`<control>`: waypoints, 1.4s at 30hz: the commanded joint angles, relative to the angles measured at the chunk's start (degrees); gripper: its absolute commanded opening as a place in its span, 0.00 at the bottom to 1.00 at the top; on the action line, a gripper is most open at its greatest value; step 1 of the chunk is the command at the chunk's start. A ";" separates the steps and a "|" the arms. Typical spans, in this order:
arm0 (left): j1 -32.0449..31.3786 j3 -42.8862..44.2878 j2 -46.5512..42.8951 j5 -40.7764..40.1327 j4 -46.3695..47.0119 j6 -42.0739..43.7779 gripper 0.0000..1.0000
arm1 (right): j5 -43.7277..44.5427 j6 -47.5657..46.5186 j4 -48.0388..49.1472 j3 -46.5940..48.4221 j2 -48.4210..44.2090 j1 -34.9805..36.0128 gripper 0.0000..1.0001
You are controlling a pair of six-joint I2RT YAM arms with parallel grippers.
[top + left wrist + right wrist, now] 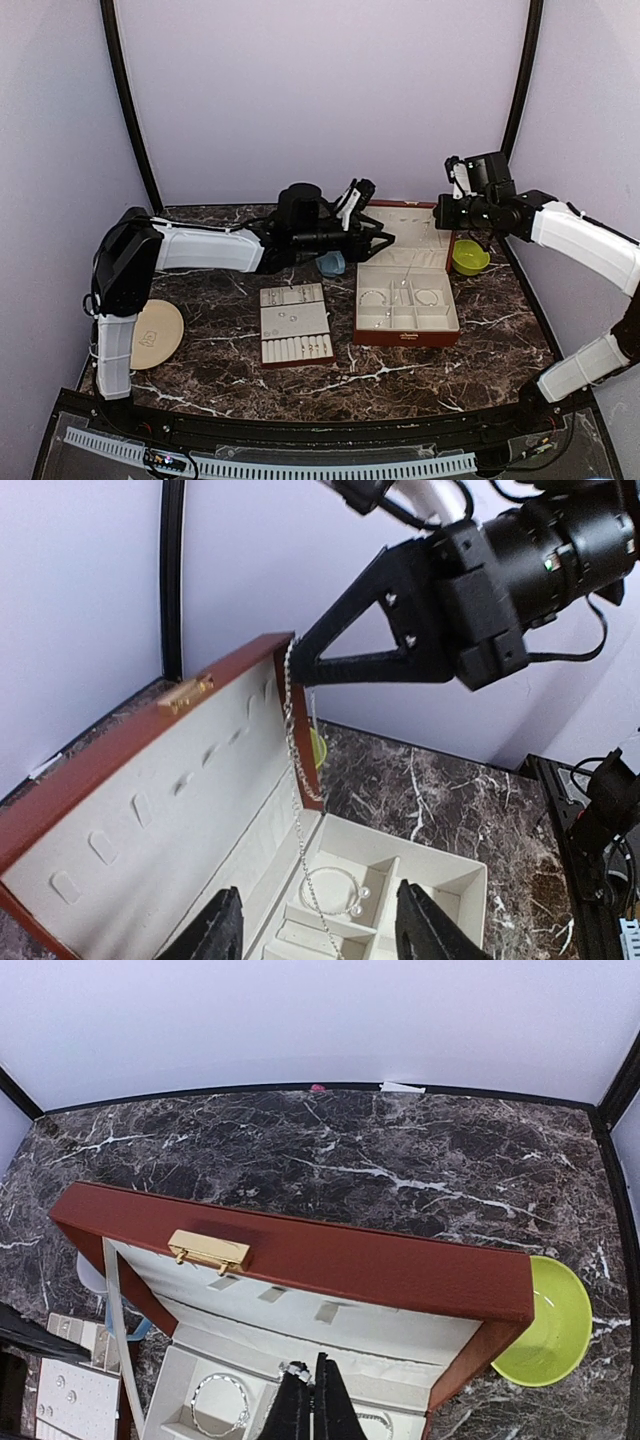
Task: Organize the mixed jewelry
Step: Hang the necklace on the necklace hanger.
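Note:
My right gripper (443, 213) is shut on a fine silver chain (293, 740). It holds the chain high, and the chain hangs down into the open red-brown box (405, 337). In the right wrist view the shut gripper (316, 1400) pinches the chain (296, 1368) above the cream compartments. My left gripper (388, 240) is open and empty beside the box lid (410, 225). In its own view it (320, 935) straddles a compartment holding a pearl-tipped bangle (345, 890). Another bangle (218, 1405) lies in the left compartment. Small studs and rings sit on the cream tray (295, 322).
A green bowl (470, 257) stands right of the box lid. A pale blue object (332, 263) lies between the tray and the box. A tan round disc (155, 335) lies at the left. Purple walls enclose the marble table.

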 commanded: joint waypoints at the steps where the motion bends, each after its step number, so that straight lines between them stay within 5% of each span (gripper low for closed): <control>1: 0.13 -3.17 -6.67 -0.11 4.63 -0.97 0.54 | -3.28 -0.35 -0.12 2.17 -0.60 -1.56 0.00; 18: 0.17 -4.52 -5.35 -2.13 1.97 -1.78 0.60 | -6.96 1.30 3.37 3.23 4.91 -2.12 0.00; 42: 0.05 -3.19 -2.02 0.20 3.17 -4.76 0.59 | 1.87 2.13 4.47 1.88 8.23 -2.09 0.00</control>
